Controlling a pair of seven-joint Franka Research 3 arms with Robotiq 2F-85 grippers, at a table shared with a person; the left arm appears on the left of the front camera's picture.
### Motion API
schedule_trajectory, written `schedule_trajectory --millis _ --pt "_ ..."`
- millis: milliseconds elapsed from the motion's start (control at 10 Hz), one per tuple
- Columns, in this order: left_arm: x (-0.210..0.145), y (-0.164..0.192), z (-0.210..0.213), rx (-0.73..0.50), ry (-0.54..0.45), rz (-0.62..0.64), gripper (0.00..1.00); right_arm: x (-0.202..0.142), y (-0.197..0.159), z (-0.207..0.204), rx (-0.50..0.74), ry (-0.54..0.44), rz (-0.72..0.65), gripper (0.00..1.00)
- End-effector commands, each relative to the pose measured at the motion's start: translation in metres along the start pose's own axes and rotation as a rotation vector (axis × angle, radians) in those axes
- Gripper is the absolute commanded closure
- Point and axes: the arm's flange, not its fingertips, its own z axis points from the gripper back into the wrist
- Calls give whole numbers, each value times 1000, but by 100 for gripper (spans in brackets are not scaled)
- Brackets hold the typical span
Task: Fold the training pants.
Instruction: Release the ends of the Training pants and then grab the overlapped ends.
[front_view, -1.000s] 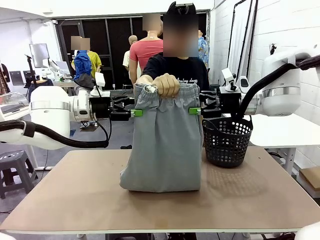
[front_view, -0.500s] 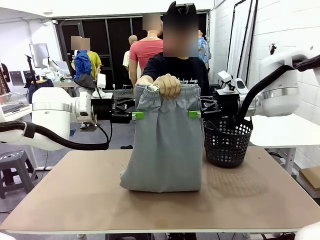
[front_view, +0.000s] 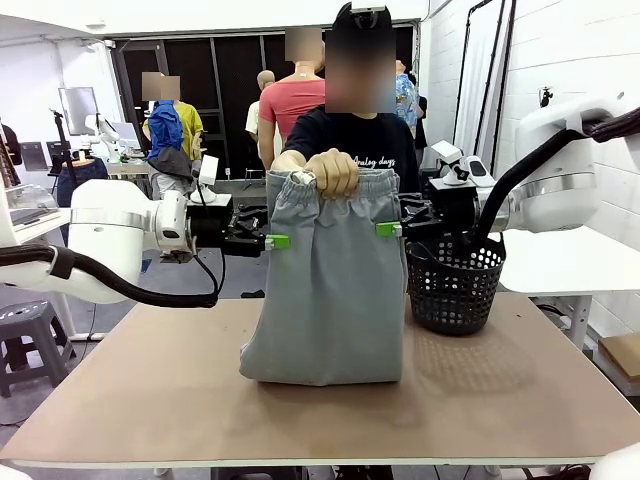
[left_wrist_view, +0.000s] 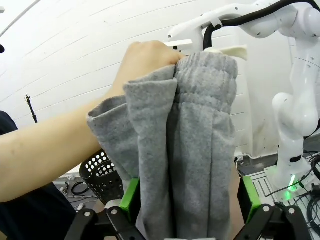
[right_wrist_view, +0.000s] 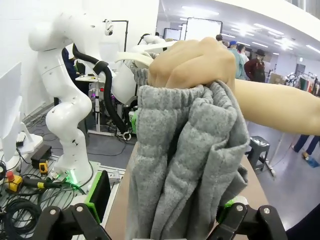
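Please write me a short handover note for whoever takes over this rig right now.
Left gripper: open, green pads either side of the training pants' left edge, not clamped.
Right gripper: open, at the right edge, fabric between its fingers.
The person's hand holds the bunched waistband up; the legs' lower end rests on the table. The black basket stands to the right of the pants.
Done: pants presented, grippers positioned.
Left: grip both edges, then fold.

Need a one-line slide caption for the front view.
Person's hand holds light grey fabric training pants upright on the table while both tools flank the waistband, beside a black mesh basket.
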Motion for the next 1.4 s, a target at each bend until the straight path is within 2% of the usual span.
schedule_trajectory --millis 0,300,700,1000,1100,1300 --pt "2 10 -9 -4 -11 26 0 -2 -7 -15 5 -14 30 0" --pt "8 12 -23 -25 -43 51 0 -1 -14 -28 18 -30 43 0" --pt "11 16 -37 -10 -19 91 0 4 -24 -45 16 -41 38 0" --pt "13 18 -51 -71 -47 149 0 5 -29 -46 9 -12 24 0" --pt "14 16 -52 -86 -47 169 20 5 -30 -44 13 -7 11 4" --pt "15 13 -56 -99 -51 191 59 7 -29 -40 10 1 -6 43"
